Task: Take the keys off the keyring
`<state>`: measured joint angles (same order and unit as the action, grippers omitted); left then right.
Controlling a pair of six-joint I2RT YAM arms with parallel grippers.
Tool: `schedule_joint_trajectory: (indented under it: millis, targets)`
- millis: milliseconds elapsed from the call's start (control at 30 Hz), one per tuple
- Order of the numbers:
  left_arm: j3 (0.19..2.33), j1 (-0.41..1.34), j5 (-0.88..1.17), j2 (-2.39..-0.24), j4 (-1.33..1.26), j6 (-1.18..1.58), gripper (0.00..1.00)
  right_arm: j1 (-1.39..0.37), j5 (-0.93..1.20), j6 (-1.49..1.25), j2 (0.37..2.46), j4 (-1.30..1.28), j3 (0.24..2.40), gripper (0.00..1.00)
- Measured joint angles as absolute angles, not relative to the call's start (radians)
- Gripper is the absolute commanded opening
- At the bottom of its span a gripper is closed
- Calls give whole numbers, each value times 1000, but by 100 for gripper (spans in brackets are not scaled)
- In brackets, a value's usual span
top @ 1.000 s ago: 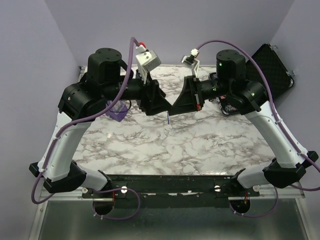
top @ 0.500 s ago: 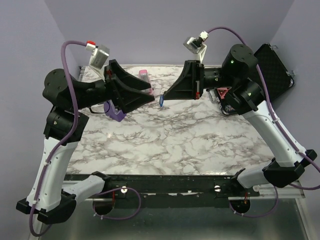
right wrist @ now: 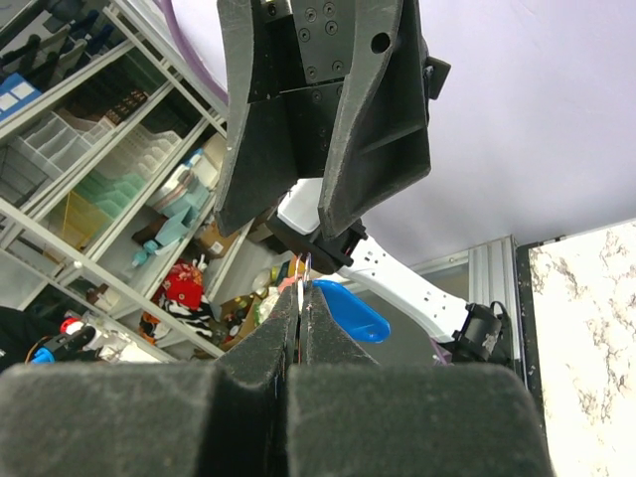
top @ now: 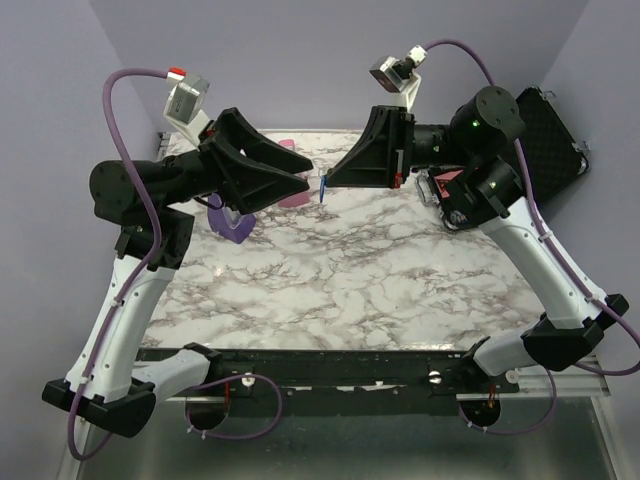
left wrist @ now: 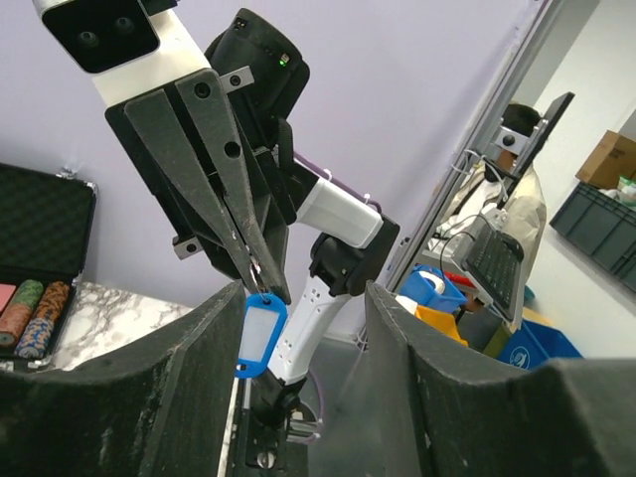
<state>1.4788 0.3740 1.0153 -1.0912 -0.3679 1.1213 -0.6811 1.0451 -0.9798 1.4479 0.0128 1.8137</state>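
The keys [top: 322, 190] show as a tiny bright-blue oblong tag hanging from a thin metal keyring [right wrist: 304, 270]. My right gripper [top: 329, 182] is shut on the keyring and holds it high above the marble table; the blue tag [right wrist: 350, 311] hangs just beyond its closed fingertips [right wrist: 301, 320]. My left gripper [top: 305, 177] is open and faces the right one tip to tip. In the left wrist view the blue tag [left wrist: 255, 334] hangs close by the inner side of the left finger [left wrist: 199, 370], between my left gripper [left wrist: 303, 293]'s spread fingers. I cannot tell whether it touches.
A pink wedge [top: 291, 198] and a purple wedge [top: 236, 226] lie on the marble table [top: 340, 290] below the left arm. An open black case [top: 548, 122] stands at the back right; it holds poker chips [left wrist: 38, 310].
One second ago both grippers met high over the table. Both arms have risen; the left gripper has opened, swung back left, then come close to the right gripper's tip again.
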Motion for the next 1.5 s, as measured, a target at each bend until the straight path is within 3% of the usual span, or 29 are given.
schedule_joint_trajectory:
  millis: [500,1033,1233,1500]
  targets:
    - [1485,382,1015,-1130,-370,1138,49,-681,1045,-1005,1454,60,1814,1]
    - [1565,428,1011,-1158,-236,1037,25,-682,1044,-1006,1462,82,1814,1]
    - [1596,435,1006,-1176,-175,996,0,-682,1045,-1006,1465,86,1814,1]
    - [1662,446,995,-1184,-27,907,0,-682,1051,-984,1466,75,1815,1]
